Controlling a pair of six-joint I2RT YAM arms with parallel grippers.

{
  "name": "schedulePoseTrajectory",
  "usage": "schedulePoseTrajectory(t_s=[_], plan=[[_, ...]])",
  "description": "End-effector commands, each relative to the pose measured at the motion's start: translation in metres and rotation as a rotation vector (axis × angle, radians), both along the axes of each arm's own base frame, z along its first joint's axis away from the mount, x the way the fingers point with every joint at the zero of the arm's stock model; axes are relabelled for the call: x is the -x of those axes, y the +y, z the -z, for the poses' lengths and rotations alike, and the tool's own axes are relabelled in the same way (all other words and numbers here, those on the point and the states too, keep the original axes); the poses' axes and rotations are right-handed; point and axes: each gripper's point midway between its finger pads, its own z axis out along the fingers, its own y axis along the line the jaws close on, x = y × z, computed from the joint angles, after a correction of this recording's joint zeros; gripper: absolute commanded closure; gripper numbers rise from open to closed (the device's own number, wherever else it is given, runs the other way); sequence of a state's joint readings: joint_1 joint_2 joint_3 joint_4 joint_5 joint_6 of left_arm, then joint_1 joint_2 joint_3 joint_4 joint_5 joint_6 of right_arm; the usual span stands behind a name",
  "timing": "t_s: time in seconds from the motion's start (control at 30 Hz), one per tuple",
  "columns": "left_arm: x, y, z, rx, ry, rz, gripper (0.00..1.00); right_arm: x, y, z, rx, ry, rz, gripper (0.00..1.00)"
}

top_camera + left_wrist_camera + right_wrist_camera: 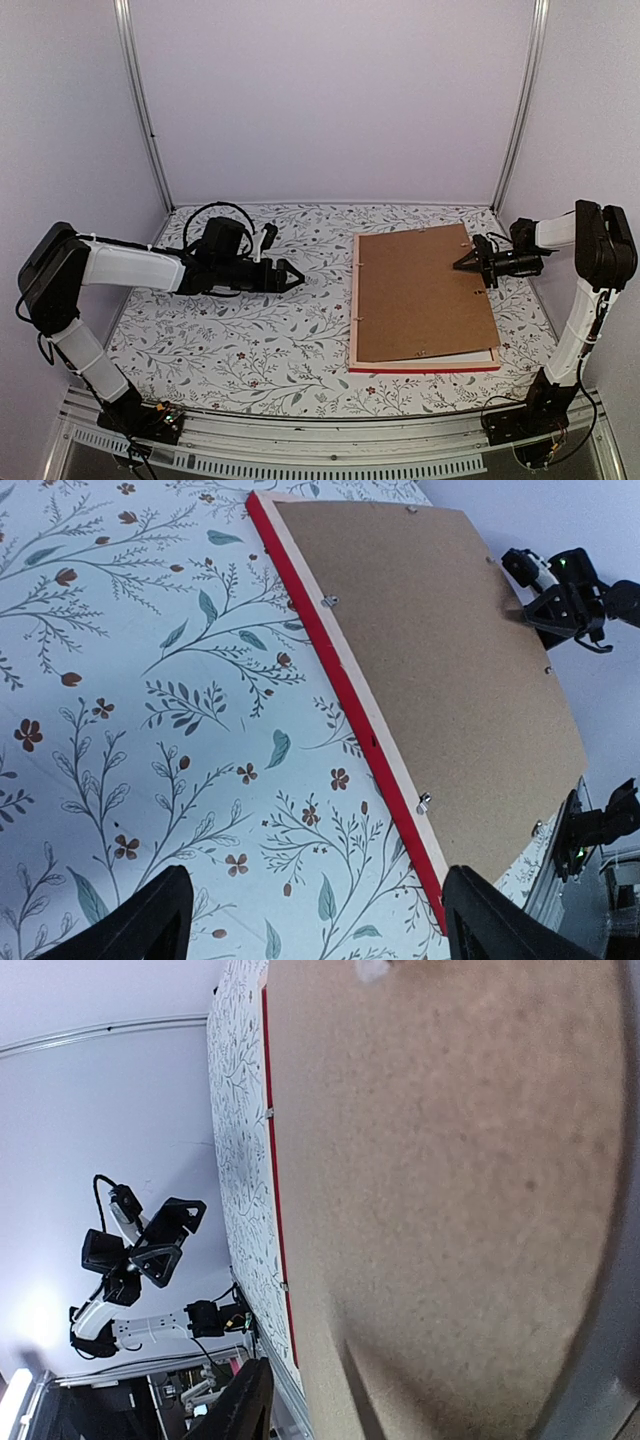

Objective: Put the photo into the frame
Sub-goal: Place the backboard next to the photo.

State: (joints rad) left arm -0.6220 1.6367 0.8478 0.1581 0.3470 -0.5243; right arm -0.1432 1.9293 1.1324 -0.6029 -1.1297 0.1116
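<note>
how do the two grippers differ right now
The left gripper hovers over the tablecloth, clear of the frame; the right gripper reaches over the right edge of the backing board. The left gripper's jaws stand wide open; the right gripper's cannot be made out. Both point toward the frame.

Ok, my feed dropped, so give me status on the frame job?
Left gripper open, over cloth. Right gripper at backing board edge, jaws unclear. Frame face down; photo unseen.

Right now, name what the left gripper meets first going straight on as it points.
Probably the long edge of the red-fronted, pale-wood rectangular frame; how high the left gripper rides is unclear.
</note>
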Motion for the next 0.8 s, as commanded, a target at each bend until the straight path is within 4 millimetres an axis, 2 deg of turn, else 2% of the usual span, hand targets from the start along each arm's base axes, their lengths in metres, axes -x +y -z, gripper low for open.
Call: schedulePoseTrajectory(t_s=[0.0,0.33,0.77], plan=[[0.004,-0.002,0.004,-0.011,0.003,0.007,0.11,-0.003,-0.002,0.0,0.057,-0.001,0.001,0.53],[0.003,-0.003,0.007,-0.015,0.012,0.006,0.11,-0.006,-0.006,0.014,0.224,0.03,0.003,0.4],[0.003,-0.003,0.011,-0.021,0.021,0.006,0.11,-0.007,0.004,0.02,0.342,0.047,-0.035,0.33]])
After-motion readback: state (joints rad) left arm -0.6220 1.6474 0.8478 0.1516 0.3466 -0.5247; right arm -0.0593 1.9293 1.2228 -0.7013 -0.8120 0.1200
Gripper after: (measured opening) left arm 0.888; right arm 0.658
